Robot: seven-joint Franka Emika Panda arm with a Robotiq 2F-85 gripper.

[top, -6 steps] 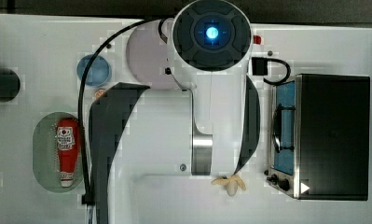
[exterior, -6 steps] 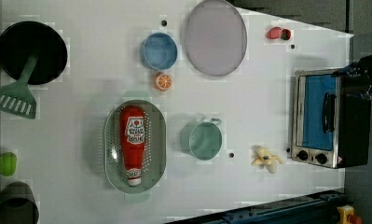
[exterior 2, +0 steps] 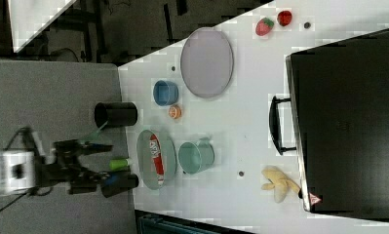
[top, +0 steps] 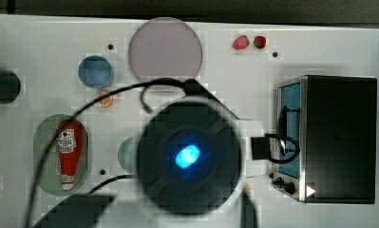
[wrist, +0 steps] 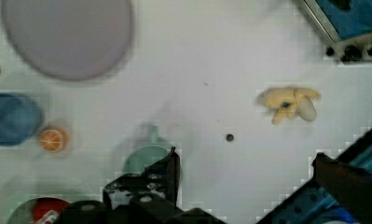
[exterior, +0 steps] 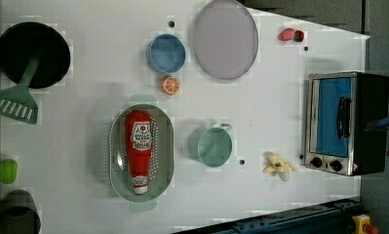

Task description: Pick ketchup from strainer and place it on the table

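White table [exterior: 85, 73] — ketchup [exterior: 139, 148] lying inside strainer [exterior: 118, 161], gripper [wrist: 244, 182] spread wide.

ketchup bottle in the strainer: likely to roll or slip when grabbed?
The ketchup lies on its side in the strainer, so its rounded body may roll if nudged. It narrows toward the cap; a grip there could slip. Probably squeezable plastic.

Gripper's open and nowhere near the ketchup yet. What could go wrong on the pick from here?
1. The ketchup lies flat along the strainer, nearly as long as its inside, so fingers may hit the wall or perforated floor.
2. The strainer looks light and might lift or slide with the bottle.
3. The green mug and orange slice sit close by; a low approach or careless set-down on the table could knock them.
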